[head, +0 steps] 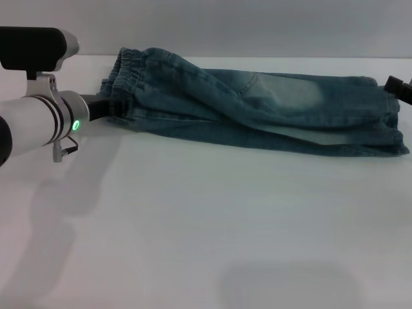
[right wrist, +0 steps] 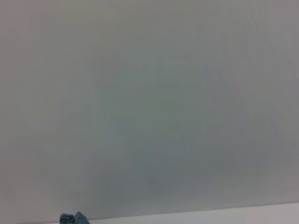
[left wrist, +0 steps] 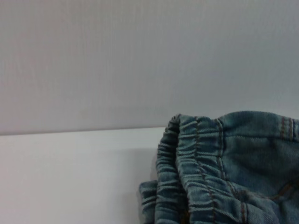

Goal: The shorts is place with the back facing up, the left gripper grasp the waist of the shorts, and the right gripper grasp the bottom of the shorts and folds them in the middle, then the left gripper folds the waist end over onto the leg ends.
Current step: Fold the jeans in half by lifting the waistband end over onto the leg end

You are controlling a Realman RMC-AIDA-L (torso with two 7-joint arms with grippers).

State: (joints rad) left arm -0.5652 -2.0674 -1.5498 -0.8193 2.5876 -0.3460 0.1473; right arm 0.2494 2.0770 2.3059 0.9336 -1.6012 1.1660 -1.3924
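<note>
Folded shorts (head: pixel 257 106) between both hands

Faded denim shorts (head: pixel 270 103), matt table (head: pixel 193 225)

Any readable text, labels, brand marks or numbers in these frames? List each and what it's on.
None readable in any view.
shorts: plain denim, no tag, patch or print showing in the head view or the left wrist view.
left gripper, at the waist end: no lettering on the arm; only a green indicator light, a lit ring without characters.
right gripper, at the leg end: only a dark edge shows, unmarked.
table: bare white, no markings.
</note>
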